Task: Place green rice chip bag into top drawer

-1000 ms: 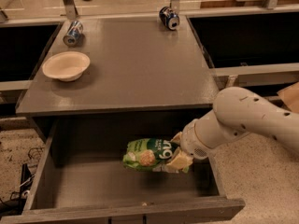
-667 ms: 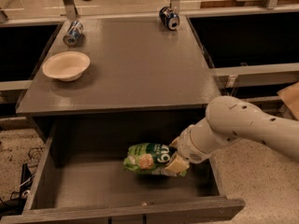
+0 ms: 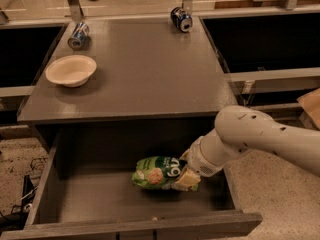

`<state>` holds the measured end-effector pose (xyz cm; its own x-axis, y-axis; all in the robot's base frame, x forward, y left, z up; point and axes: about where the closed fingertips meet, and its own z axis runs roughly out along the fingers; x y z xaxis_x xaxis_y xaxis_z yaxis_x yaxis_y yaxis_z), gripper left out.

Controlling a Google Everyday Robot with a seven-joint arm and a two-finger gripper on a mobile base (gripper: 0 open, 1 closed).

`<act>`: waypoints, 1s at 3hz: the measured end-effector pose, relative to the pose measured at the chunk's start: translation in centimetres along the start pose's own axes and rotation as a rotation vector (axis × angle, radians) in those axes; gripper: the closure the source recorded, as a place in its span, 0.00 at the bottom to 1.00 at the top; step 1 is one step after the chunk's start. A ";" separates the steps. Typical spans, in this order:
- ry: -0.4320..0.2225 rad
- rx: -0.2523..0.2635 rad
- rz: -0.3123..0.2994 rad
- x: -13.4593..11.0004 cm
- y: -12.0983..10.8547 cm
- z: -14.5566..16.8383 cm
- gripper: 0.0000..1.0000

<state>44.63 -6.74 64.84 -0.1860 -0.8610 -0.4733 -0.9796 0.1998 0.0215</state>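
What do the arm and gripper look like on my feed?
The arm is a thick, smooth, off-white tube with small dark dots, narrowing to a white wrist; no cables show. The gripper, pale beige, is inside the top drawer at the green rice chip bag.

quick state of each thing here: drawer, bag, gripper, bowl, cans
top drawer: pulled open
green rice chip bag: inside the drawer, held at its right end
gripper: in the drawer, jaws shut on the bag
bowl: upright, empty
left can: lying on its side
right can: lying on its side
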 end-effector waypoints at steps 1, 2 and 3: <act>0.027 -0.024 -0.010 0.2 0.0 1.2 1.00; 0.036 -0.039 -0.011 0.4 0.0 1.7 1.00; 0.036 -0.039 -0.011 0.4 0.0 1.7 0.74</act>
<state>44.66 -6.28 63.15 -0.1773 -0.8796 -0.4413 -0.9837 0.1725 0.0514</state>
